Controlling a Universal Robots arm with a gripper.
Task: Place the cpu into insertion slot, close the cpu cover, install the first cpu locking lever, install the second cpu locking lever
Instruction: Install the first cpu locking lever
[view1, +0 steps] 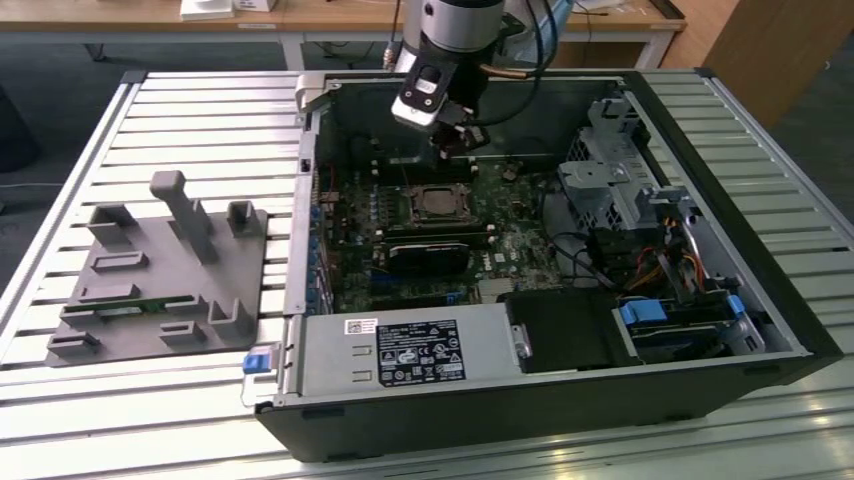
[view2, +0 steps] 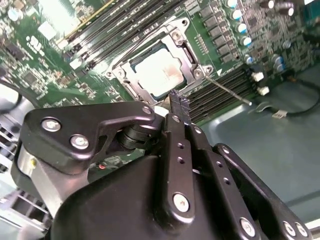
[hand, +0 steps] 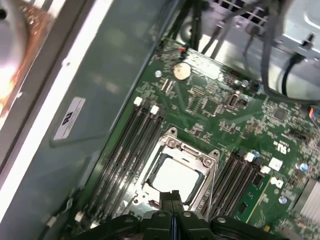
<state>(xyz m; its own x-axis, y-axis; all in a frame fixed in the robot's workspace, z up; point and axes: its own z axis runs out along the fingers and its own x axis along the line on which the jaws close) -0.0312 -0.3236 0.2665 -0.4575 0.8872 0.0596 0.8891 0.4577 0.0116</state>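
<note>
The cpu (view2: 157, 72) (hand: 175, 177) lies flat in the insertion slot (view1: 434, 203) on the green motherboard, its pale metal top showing. The silver cpu cover (view2: 186, 49) (hand: 189, 150) lies down around it as a frame. A thin locking lever (view2: 227, 90) sticks out from one corner of the socket over the memory slots. My gripper (view1: 461, 138) (view2: 178, 99) (hand: 172, 196) hangs above the socket's edge, nearer the case's back wall in the exterior view. Its fingers are shut together with nothing between them.
The open computer case (view1: 747, 330) walls in the motherboard. Memory slots (hand: 127, 145) flank the socket on both sides. A black card (view1: 430, 252) lies just in front of the socket. Drive cages and cables (view1: 627, 190) fill the exterior view's right. A grey fixture (view1: 167, 270) stands outside the case.
</note>
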